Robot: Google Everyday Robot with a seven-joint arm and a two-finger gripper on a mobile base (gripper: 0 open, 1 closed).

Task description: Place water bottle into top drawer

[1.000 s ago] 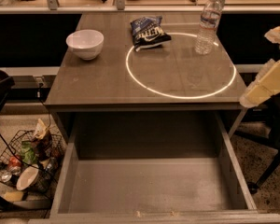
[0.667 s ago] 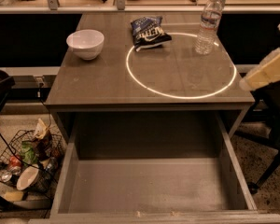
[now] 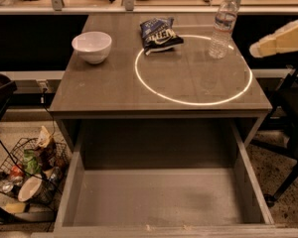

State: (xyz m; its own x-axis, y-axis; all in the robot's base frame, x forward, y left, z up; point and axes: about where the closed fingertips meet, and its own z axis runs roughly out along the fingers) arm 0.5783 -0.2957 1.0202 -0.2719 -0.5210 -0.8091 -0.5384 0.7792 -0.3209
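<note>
The water bottle (image 3: 222, 26), clear with a white cap, stands upright at the far right of the grey table (image 3: 104, 88), on the edge of a bright ring of light (image 3: 188, 100). The top drawer (image 3: 159, 197) is pulled out wide below the table's front edge, and its flat grey bottom is bare. My gripper (image 3: 278, 39), a cream-coloured part, comes in from the right edge of the view. It hangs beside the table's right side, right of the bottle and apart from it.
A white bowl (image 3: 92, 46) sits at the far left of the table, and a dark blue chip bag (image 3: 159, 33) lies at the far middle. A wire basket of trash (image 3: 32, 175) stands on the floor at the left. Dark chair legs (image 3: 288, 133) stand at the right.
My gripper has risen from beside the table's right front corner to about the level of the bottle. The bottle, bowl, bag and drawer have not moved.
</note>
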